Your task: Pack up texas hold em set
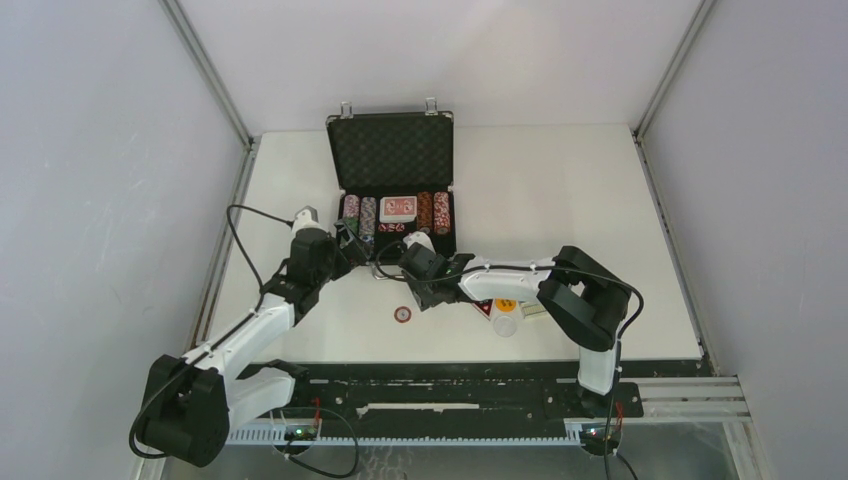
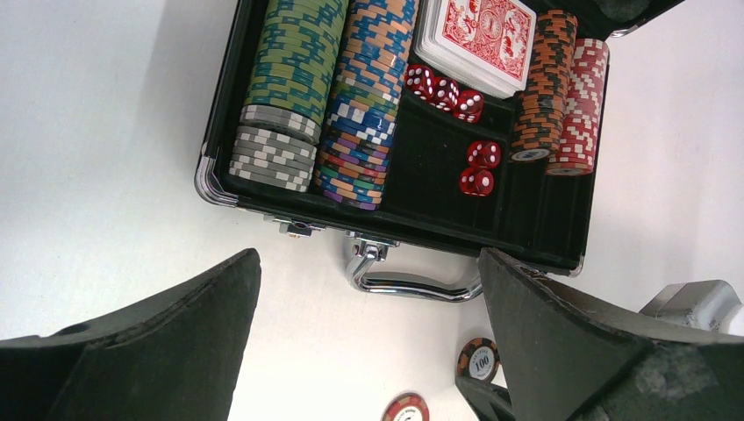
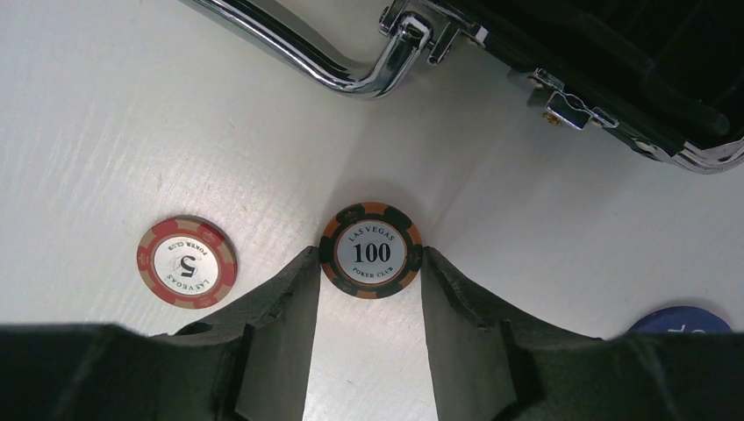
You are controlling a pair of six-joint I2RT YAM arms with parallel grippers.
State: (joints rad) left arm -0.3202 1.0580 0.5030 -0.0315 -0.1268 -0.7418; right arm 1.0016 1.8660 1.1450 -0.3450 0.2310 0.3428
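Observation:
The black silver-edged case (image 1: 390,150) lies open at the table's middle back. In it stand rows of striped chips (image 2: 355,105), a red card deck (image 2: 476,39) and red dice (image 2: 478,167). My left gripper (image 2: 368,263) hovers open over the case's front left corner. My right gripper (image 3: 368,254) sits low on the table. Its fingertips (image 3: 303,263) touch both sides of a black-and-orange 100 chip (image 3: 370,250) lying flat. A red 5 chip (image 3: 187,261) lies loose to its left.
In the top view the red chip (image 1: 403,314) lies near the table's front. A white round piece (image 1: 505,318) and a red item (image 1: 483,308) lie under my right forearm. A blue round piece (image 3: 680,318) shows at the right wrist view's lower right.

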